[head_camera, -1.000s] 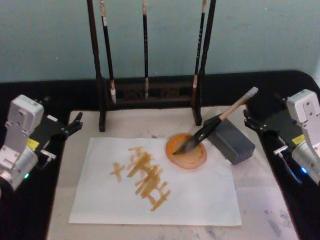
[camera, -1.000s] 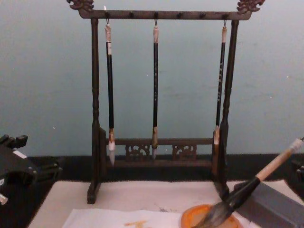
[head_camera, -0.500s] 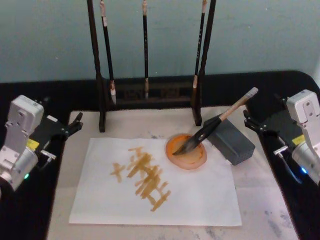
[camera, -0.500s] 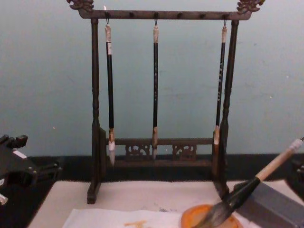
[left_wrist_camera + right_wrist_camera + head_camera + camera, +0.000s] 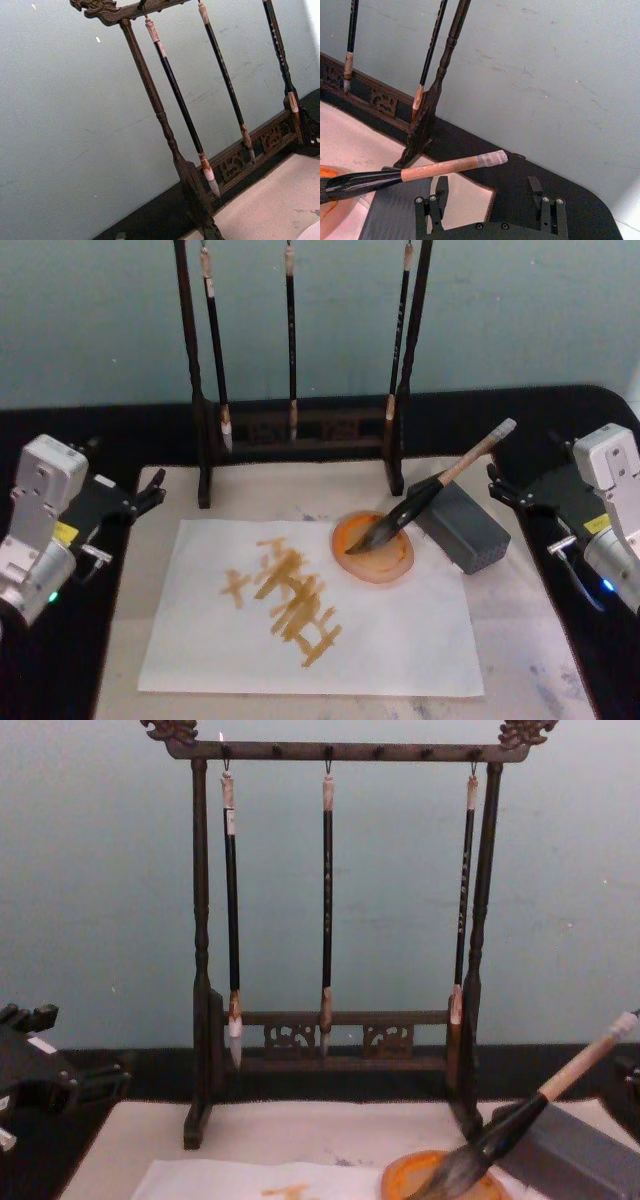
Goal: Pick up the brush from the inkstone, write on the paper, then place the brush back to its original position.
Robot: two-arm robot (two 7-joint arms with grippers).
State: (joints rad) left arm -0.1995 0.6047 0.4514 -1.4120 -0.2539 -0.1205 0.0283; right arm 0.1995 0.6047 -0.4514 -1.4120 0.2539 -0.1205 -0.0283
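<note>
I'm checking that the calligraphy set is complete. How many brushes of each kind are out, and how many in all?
Thin brushes hanging on the rack: 3
Large brush, tip in the orange dish: 1
Total: 4

The brush (image 5: 432, 488) has a pale tan upper handle, a glossy black lower section and dark grey bristles. The paper (image 5: 400, 630) is white, marked with orange-yellow strokes (image 5: 290, 595) in crossing bars. The dish (image 5: 385, 560) is orange and the block (image 5: 465, 528) is dark grey. The mat (image 5: 270, 490) is cream with grey smudges, and the surface (image 5: 100, 425) is black. The rack (image 5: 195, 390) is dark brown, its thin brushes (image 5: 290, 330) black-handled. The left end effector (image 5: 153, 490) and right end effector (image 5: 494, 484) are black, on white-grey housings with yellow labels.
</note>
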